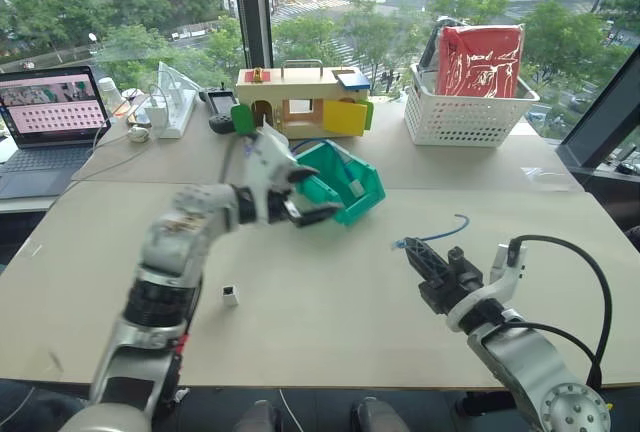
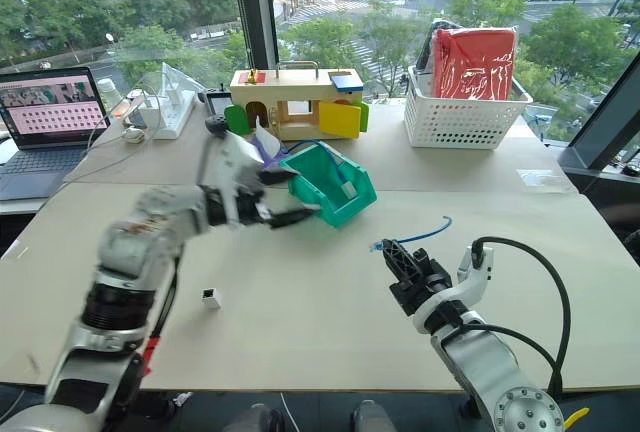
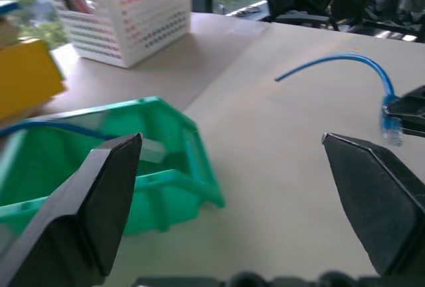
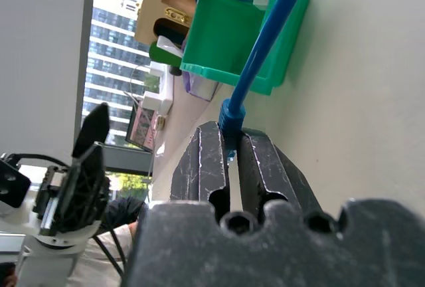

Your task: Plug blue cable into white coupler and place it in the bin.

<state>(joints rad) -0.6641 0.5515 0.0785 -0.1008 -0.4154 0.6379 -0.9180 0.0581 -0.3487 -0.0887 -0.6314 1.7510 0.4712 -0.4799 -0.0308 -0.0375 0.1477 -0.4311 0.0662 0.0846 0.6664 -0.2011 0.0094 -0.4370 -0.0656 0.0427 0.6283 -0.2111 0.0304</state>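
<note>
Gripping blue cable [image 1: 445, 229]: right end effector [image 1: 411, 247], clamped at plug. Left end effector [image 1: 311, 195]: fingers apart, near bin [image 1: 345, 184]. White coupler [image 1: 230, 295] on desk [image 1: 330, 322].

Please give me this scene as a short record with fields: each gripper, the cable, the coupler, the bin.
left gripper: open, holds nothing, raised near the bin
right gripper: shut on blue cable near its plug end
blue cable: rest of it arcs away from the right gripper over the table
white coupler: alone on the table, not plugged, apart from both grippers
bin: teal-green, on the table; already holds another blue cable with a white piece
</note>
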